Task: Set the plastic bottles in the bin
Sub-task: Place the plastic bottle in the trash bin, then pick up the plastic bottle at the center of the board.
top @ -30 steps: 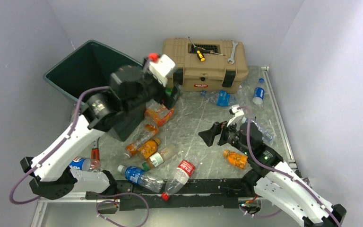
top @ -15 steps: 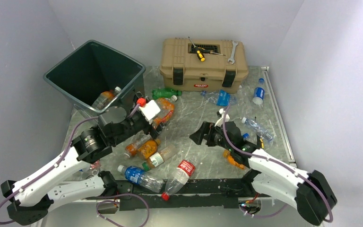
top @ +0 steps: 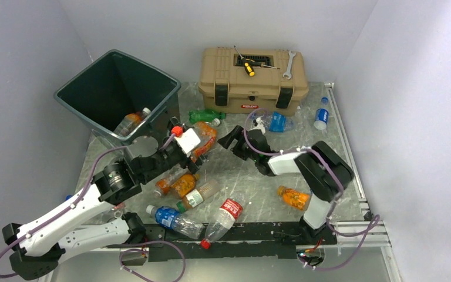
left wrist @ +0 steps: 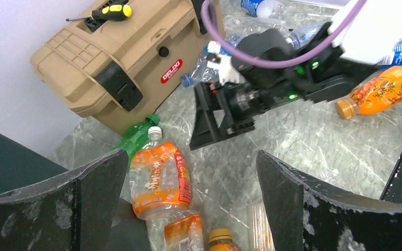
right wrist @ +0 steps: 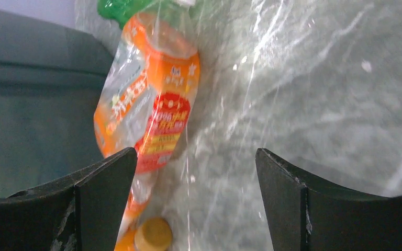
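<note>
While ahead of right pincer (right wrist: 194, 156) (leftward) — orange bottle (right wrist: 146, 104).

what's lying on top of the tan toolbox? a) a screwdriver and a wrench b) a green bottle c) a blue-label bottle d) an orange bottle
a: a yellow-handled screwdriver and a silver wrench rest on the lid of the toolbox.

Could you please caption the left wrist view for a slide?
Open left gripper over a crushed orange bottle, right gripper and tan toolbox beyond.
</note>
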`<state>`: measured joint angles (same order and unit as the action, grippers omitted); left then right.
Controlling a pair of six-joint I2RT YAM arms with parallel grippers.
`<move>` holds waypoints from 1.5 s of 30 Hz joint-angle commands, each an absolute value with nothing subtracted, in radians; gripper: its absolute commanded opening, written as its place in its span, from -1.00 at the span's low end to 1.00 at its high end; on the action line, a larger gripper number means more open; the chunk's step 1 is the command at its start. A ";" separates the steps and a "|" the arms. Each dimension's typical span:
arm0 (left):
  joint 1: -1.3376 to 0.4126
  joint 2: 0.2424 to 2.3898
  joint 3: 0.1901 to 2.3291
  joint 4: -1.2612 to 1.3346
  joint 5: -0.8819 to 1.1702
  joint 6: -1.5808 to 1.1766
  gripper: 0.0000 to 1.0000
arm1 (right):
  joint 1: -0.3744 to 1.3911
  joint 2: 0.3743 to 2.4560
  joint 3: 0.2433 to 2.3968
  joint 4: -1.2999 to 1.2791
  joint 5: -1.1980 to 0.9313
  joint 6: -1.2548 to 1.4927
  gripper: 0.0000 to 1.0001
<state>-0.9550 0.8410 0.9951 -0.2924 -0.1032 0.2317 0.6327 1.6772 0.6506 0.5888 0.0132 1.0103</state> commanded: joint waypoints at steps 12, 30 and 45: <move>-0.965 0.805 0.991 -0.231 -0.139 0.249 0.95 | 0.633 2.022 0.924 0.793 -0.057 1.223 0.63; -0.965 0.822 0.994 -0.243 -0.146 0.254 0.95 | 0.668 2.084 0.868 0.873 -0.065 1.269 -0.23; -0.966 0.843 0.974 -0.209 -0.131 0.236 0.96 | 0.599 1.614 0.525 0.851 -0.076 1.003 -1.00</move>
